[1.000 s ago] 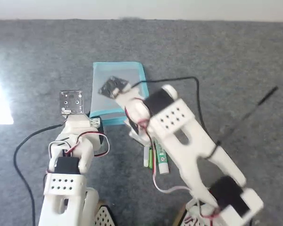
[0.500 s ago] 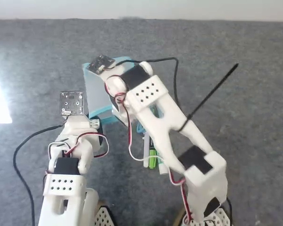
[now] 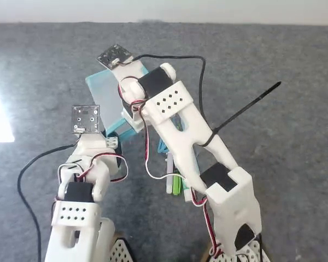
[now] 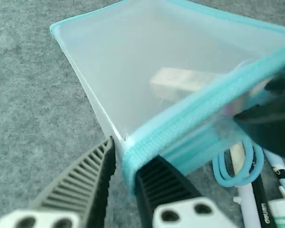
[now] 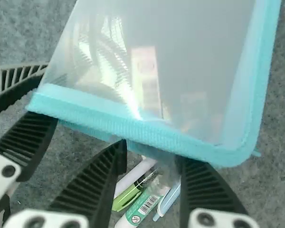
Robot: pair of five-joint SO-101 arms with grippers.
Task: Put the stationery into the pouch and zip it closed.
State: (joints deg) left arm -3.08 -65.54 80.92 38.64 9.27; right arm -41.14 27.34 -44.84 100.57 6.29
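The pouch (image 3: pixel 105 101) is a clear one with a light blue zip border. It is lifted off the desk (image 3: pixel 284 54) and stands tilted, a little left of the middle in the upper part of the high view. Through its wall I see a pale oblong piece (image 4: pixel 185 80); I cannot tell if it lies inside or behind.

The left gripper (image 4: pixel 127 157) is clenched on one corner of the blue border, and the corner sits tightly between its two black fingers. The right gripper (image 5: pixel 151 151) is open at the same zip border further along. Its fingers (image 5: pixel 102 183) stand somewhat apart and do not grip the pouch, and the tips are partly hidden by the border.

The rest of the stationery lies on the desk just below the pouch, near the middle of the high view and under the right arm: some pens (image 3: pixel 175 183), white and green ones, side by side. A thin blue loop (image 4: pixel 233 167) rests beside them. The desk has a grey, rough cover.
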